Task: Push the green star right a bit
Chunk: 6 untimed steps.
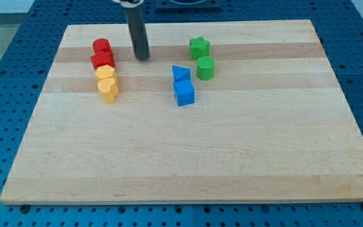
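Observation:
The green star (199, 47) sits near the view's top, right of centre, on the wooden board (188, 157). A green cylinder (205, 67) stands just below it, touching or nearly so. My tip (142, 58) rests on the board well to the left of the green star, with open board between them. It is just right of the red blocks.
Two red blocks (102, 53) and two yellow blocks (106, 82) form a column at the view's left. A blue triangle (180, 74) and blue cube (184, 93) sit below and left of the green pair. The board's top edge is close above the star.

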Tool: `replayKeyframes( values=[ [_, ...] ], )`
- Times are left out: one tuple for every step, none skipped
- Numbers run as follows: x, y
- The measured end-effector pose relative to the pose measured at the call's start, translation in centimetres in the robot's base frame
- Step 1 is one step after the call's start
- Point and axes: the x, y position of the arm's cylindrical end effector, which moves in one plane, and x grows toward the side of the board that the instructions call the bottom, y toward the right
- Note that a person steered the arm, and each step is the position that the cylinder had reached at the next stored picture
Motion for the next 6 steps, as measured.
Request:
replayKeyframes(
  values=[
    [-2.7, 6.5],
    [-2.0, 12.8],
    [-1.9, 6.6],
    [-0.3, 0.3],
    [1.7, 5.3],
    [1.0, 13.6]
  ],
)
